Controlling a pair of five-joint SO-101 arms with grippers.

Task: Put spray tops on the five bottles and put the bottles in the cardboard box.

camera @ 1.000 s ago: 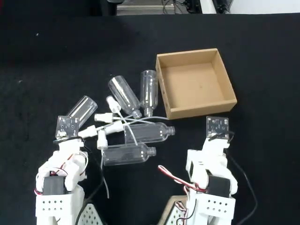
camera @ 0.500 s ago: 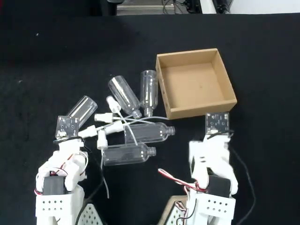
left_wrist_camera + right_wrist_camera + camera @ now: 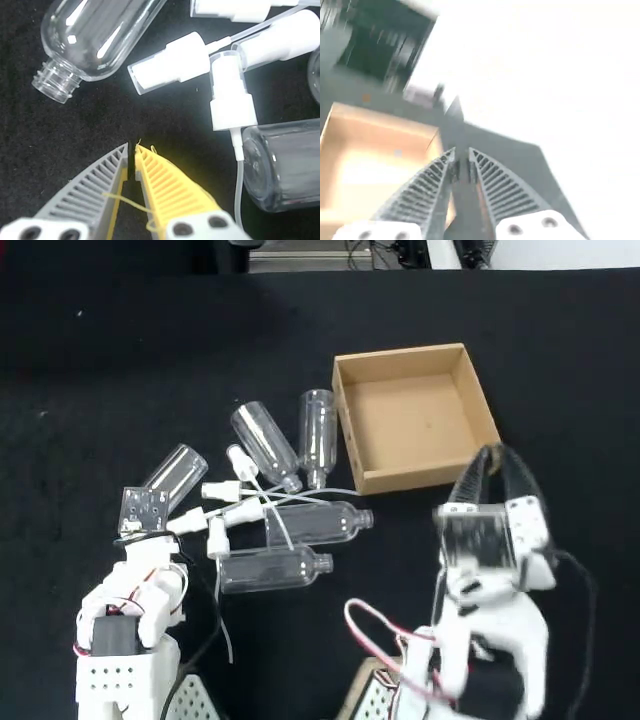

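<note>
At the bottom left of the high view, the left gripper (image 3: 131, 148) sits low over the black table (image 3: 100, 360). Its two fingers are pressed together and hold nothing. Just past its tips lie white spray tops (image 3: 225, 490) with thin tubes. They are mixed in among five clear bottles (image 3: 318, 523), which lie on their sides with open necks. At the lower right, the right gripper (image 3: 490, 452) is raised, its fingers almost touching and holding nothing. In the picture its tips meet the near right corner of the cardboard box (image 3: 415, 477). The box sits right of centre, and its brown floor is bare.

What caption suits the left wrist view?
Left gripper, jaws shut, beside an uncapped bottle and loose spray tops.
</note>
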